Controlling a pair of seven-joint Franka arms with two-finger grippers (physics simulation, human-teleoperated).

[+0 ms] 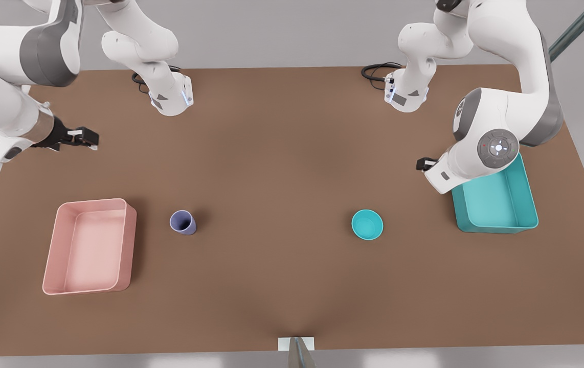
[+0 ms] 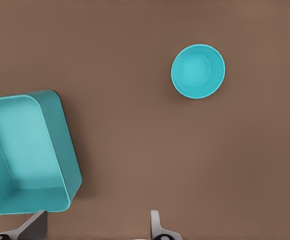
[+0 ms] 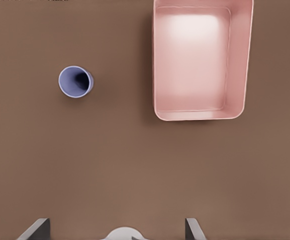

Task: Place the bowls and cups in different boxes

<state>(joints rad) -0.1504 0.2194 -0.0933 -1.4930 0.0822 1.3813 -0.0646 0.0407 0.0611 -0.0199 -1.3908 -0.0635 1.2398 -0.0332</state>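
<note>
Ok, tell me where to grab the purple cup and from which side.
Grip the cup by its rim from above, one finger inside, one outside: it stands upright, mouth open, clear table around. The open right gripper, which sees it beside the pink box, seems best placed.

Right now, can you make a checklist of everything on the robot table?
Surface: brown table, bare in the middle.
Job's things: purple cup upright beside the pink box; teal bowl apart from the teal box; both boxes empty.
Clutter: nothing seen.
Grippers: right gripper above the table behind the pink box, fingers open; left gripper near the teal box, fingers open.
Cables: black cables at the arm bases.
Surroundings: grey floor.
</note>
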